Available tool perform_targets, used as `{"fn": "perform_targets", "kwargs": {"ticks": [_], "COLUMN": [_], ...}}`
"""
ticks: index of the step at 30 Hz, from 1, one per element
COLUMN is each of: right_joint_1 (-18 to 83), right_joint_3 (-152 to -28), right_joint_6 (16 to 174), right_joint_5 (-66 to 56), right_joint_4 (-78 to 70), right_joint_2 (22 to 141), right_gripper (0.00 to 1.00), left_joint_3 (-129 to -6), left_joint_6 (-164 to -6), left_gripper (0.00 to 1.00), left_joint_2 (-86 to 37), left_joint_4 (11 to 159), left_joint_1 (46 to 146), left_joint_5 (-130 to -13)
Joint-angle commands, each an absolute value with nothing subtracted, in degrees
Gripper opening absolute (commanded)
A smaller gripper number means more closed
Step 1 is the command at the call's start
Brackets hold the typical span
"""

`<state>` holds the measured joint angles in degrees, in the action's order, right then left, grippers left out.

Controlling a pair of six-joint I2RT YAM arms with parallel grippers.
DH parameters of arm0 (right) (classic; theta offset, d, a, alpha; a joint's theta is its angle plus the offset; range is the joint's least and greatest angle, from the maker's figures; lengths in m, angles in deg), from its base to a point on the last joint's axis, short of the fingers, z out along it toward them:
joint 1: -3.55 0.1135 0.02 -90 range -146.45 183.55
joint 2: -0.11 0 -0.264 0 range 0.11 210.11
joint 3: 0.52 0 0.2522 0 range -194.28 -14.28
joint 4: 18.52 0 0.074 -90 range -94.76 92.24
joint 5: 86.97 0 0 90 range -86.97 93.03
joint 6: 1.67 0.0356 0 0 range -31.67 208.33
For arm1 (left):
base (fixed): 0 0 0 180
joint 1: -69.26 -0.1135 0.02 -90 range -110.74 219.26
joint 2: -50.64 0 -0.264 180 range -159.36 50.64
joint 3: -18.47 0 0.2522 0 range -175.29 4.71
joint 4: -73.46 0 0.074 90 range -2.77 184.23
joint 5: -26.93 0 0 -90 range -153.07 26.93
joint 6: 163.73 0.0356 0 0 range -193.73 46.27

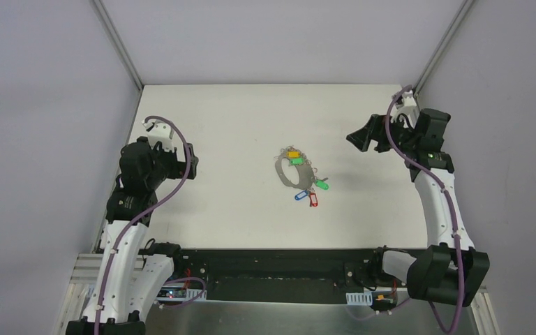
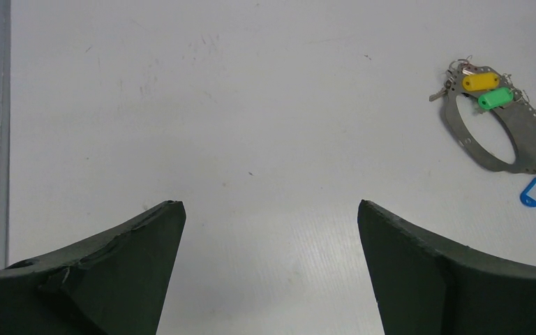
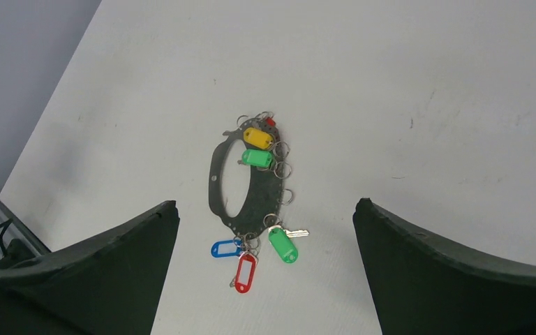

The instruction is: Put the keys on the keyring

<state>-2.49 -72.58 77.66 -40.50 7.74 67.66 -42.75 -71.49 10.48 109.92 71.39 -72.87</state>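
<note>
Left gripper [image 2: 268, 204]: it hangs above the left part of the table, jaws spread wide. Nothing is between the fingers, only bare table below.
Table [image 1: 216, 139]: white and flat, with grey walls on three sides.
Keyring [image 1: 292, 174]: a grey oval loop that lies flat near the middle of the table, a little to the right, between the two arms and well apart from both. In the left wrist view it is at the far right edge.
Keys at the far end of the keyring: one with a yellow tag [image 3: 258, 137] and one with a green tag [image 3: 257, 158] lie side by side across the loop, touching it.
Keys at the near end: a blue tag [image 3: 225, 248], a red tag [image 3: 246, 271] and a second green tag [image 3: 283, 246] fan out just beside the loop. A silver key blade [image 3: 296, 232] shows next to the second green tag. I cannot tell if their small rings are hooked on the loop.
Right gripper [image 3: 265, 202]: it is raised over the right side of the table, jaws wide open, and it holds nothing. In its own camera the keyring lies on the table between the two fingers, not touched.
</note>
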Motion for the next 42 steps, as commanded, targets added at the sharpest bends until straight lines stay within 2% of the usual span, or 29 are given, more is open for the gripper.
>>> {"fn": "perform_targets", "kwargs": {"ticks": [1, 7, 21, 42], "right_joint_1": [-3.39, -3.48, -4.45, -6.29], "right_joint_3": [-74.07, -68.02, -61.39, -61.2], "right_joint_6": [79.54, 83.28, 84.91, 83.54], "right_joint_5": [-36.57, -38.6, -39.85, -40.51], "right_joint_4": [8.95, 2.29, -2.54, -1.8], "right_joint_2": [62.64, 58.84, 53.13, 53.09], "right_gripper": [1.0, 1.0, 1.0, 1.0], "left_joint_3": [-41.61, -35.58, -35.08, -35.86], "left_joint_6": [-73.39, -75.28, -71.68, -71.37], "left_gripper": [0.99, 0.99, 0.99, 0.99], "left_joint_2": [10.85, 13.99, 17.28, 15.44], "left_joint_4": [103.33, 97.49, 99.17, 101.42], "left_joint_1": [70.93, 70.85, 70.23, 69.61], "left_joint_5": [-73.95, -77.09, -73.57, -75.88]}}
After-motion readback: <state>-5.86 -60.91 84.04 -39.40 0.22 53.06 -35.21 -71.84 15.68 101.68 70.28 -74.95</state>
